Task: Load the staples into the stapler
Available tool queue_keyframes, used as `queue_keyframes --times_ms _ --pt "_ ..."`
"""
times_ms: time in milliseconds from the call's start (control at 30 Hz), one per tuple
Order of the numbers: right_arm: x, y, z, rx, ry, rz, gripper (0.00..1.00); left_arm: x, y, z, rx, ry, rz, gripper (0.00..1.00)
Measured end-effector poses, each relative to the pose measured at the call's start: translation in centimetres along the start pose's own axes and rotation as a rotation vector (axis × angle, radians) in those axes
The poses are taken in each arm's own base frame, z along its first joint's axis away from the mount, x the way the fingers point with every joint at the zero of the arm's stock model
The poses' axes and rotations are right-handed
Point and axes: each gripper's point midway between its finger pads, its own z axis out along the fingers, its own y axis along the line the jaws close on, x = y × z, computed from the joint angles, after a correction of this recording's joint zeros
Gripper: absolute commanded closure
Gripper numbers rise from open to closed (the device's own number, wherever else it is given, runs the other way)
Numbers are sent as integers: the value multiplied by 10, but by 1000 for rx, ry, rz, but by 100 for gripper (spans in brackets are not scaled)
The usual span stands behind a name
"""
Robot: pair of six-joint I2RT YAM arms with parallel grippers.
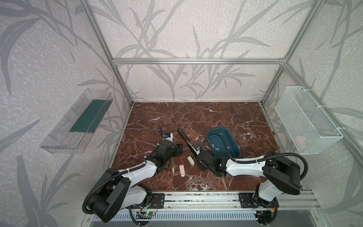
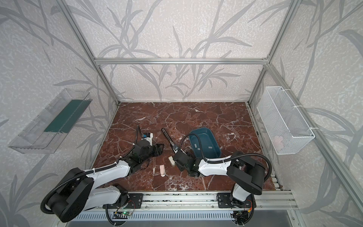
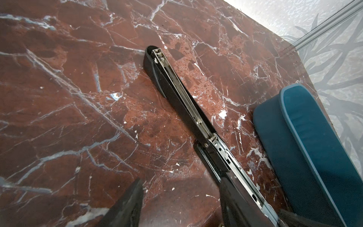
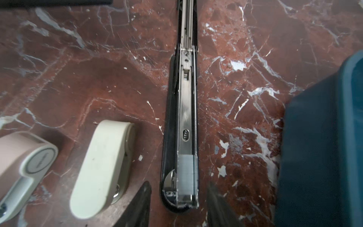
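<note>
- At the front end of the folded-open stapler, a strip of staples is seated in the metal channel, just ahead of the right fingers.
- Those fingers are spread, one on each side of the stapler's tip. A sliver of desk can be seen on both sides, so nothing is being pinched.
- The left fingers are spread wide too, and nothing is held. The stapler's base half runs outside them, past the finger by the bin. Whether they touch there can't be made out.
- The stapler is long, with a glossy black plastic body and a shiny steel rail. It's laid flat and set diagonally in both top views.
- The staples read as a flat, finely ribbed grey metal block with square ends.
- The desk looks like polished red-brown marble, veined in white.
- The bin is dark teal plastic with rounded corners, parked just beside the stapler on the right arm's side. A couple of loose strips are lying in it.
- On the stapler's other side sit a cream mini stapler and a pink mini stapler, both rounded matte plastic. The cream one is nearest the right fingers but apart from the black stapler.
</note>
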Motion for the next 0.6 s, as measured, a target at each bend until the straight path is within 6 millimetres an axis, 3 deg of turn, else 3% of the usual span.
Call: queue_keyframes --times_ms 133,600 --pt "4 -2 4 6 15 -6 66 4 4 4 -13 14 -20 36" --pt "-6 0 8 17 3 -8 72 12 -5 30 59 46 -95 37"
